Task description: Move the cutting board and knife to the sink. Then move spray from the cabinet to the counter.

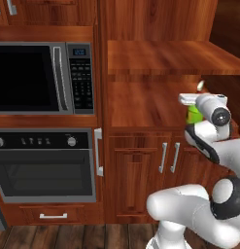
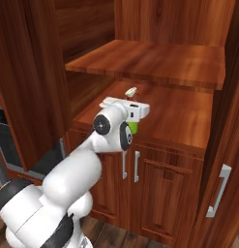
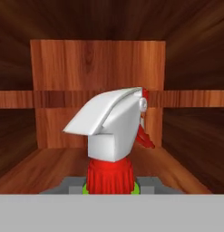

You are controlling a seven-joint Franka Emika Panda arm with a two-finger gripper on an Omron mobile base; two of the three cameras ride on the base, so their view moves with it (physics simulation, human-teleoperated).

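I've got the claw point(image 2: 134, 117) reaching into the cabinet point(image 2: 188, 116) niche, clenched around the spray point(image 3: 114, 131) high on its body. The bottle stands upright on the lower shelf, so I judge lifting clear, then backing out.

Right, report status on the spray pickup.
Gripper reached into the reddish-brown wooden cabinet niche, closed around the small green spray bottle. Bottle upright, white trigger head close before the hand camera. Nothing blocking.

The robot's hand hides most of the spray point(image 2: 134, 127); its pincer point(image 3: 109, 188) fingertips are unseen
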